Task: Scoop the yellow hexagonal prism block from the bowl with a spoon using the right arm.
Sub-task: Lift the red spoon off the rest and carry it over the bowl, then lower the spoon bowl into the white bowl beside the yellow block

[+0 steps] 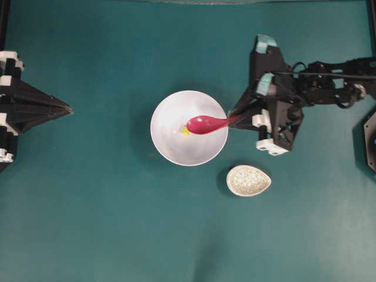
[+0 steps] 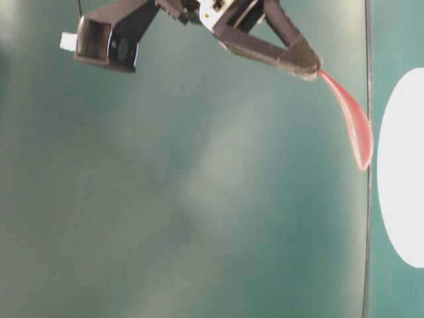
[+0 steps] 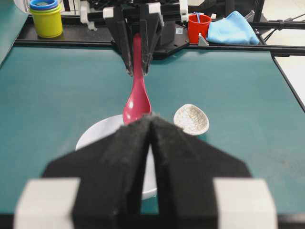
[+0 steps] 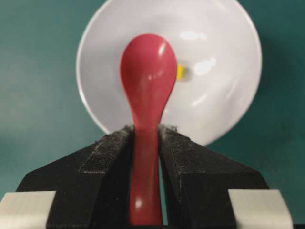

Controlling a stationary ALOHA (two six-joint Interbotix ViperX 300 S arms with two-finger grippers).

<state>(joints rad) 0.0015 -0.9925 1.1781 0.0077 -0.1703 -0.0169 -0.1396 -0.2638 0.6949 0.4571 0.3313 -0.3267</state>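
Holding the spoon [image 1: 207,124] over the bowl [image 1: 170,150]
Right pincer [image 1: 238,117] pinches its handle; scoop beside the yellow block [image 1: 185,131]; left pincer [image 3: 150,125] pressed together.

Overhead, you see the bowl [image 1: 189,128] near the middle of the table [image 1: 106,223], with the block [image 1: 185,131] inside it. The spoon [image 1: 207,124] reaches over the bowl from the right, its scoop just right of the block, its handle between the right gripper's [image 1: 236,117] jaws. The small dish [image 1: 248,180] lies below and right of the bowl. The left gripper [image 1: 66,108] sits well apart at left.
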